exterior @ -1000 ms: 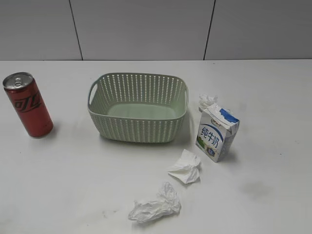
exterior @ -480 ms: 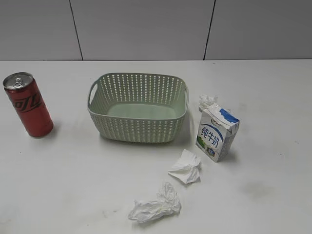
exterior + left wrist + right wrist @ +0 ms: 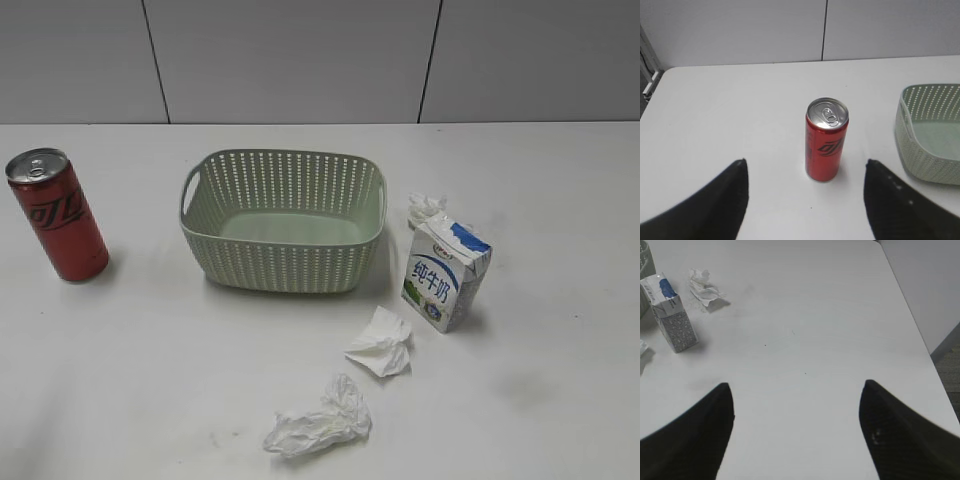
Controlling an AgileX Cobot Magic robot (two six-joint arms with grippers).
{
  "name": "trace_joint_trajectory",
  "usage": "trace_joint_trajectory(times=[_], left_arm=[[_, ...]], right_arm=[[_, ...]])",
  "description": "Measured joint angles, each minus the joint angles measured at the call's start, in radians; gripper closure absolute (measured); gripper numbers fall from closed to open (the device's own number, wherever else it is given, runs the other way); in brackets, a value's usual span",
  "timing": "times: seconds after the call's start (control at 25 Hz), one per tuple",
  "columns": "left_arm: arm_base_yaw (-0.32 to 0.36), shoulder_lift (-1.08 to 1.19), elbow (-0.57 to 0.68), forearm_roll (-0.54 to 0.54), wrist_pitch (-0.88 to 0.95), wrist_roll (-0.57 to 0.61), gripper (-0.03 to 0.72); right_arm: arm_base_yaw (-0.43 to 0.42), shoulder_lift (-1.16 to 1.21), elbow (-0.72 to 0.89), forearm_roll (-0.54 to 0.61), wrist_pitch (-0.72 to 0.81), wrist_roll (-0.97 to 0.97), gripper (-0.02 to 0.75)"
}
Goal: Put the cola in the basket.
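Two end effectors wait off the scene in our exterior view, so we read them from the wrist cameras. Our left end effector [image 3: 805, 200] stands with its dark fingers spread wide and nothing between them, and the tall slim red aluminium cola can with black lettering and a silver top [image 3: 826, 140] sits dead ahead, centred in the gap but beyond the fingertips, untouched. Its long axis is vertical: the cola stands upright on the white tabletop [image 3: 150, 380], near the left edge of the exterior view [image 3: 58, 215], well apart from the pale green perforated plastic basket with cut-out handles [image 3: 283, 268], which lies to its right and is empty. Our right end effector [image 3: 797, 435] is likewise spread wide and holds nothing; it faces bare tabletop, with the white-and-blue milk carton [image 3: 671, 315] and a crumpled white tissue [image 3: 704, 286] off to its left. We judge the left arm the nearer by far, so the coming move looks to be a straight advance until the fingers flank the can's sides, then a closing grasp around its body, taken squarely since a tall can may tip.
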Motion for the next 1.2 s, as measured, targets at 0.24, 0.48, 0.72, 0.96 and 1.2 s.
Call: trace_joint_trajectory(times=[0.24, 0.48, 0.72, 0.96, 1.2], left_arm=[[0.0, 0.243, -0.155, -0.045, 0.045, 0.026, 0.095], [0.0, 0.5, -0.347, -0.079, 0.2, 0.066, 0.095], [-0.016, 0.733, -0.559, -0.129, 0.37, 0.084, 0.095], [-0.074, 0.906, -0.673, -0.078, 0.428, 0.099, 0.095], [-0.085, 0.981, -0.68, 0.001, 0.406, 0.099, 0.095]], right_arm=[[0.0, 0.0, 0.0, 0.0, 0.0, 0.0, 0.148], [0.0, 0.0, 0.0, 0.0, 0.0, 0.0, 0.148], [0.0, 0.0, 0.0, 0.0, 0.0, 0.0, 0.148], [0.0, 0.0, 0.0, 0.0, 0.0, 0.0, 0.148], [0.0, 0.0, 0.0, 0.0, 0.0, 0.0, 0.148]])
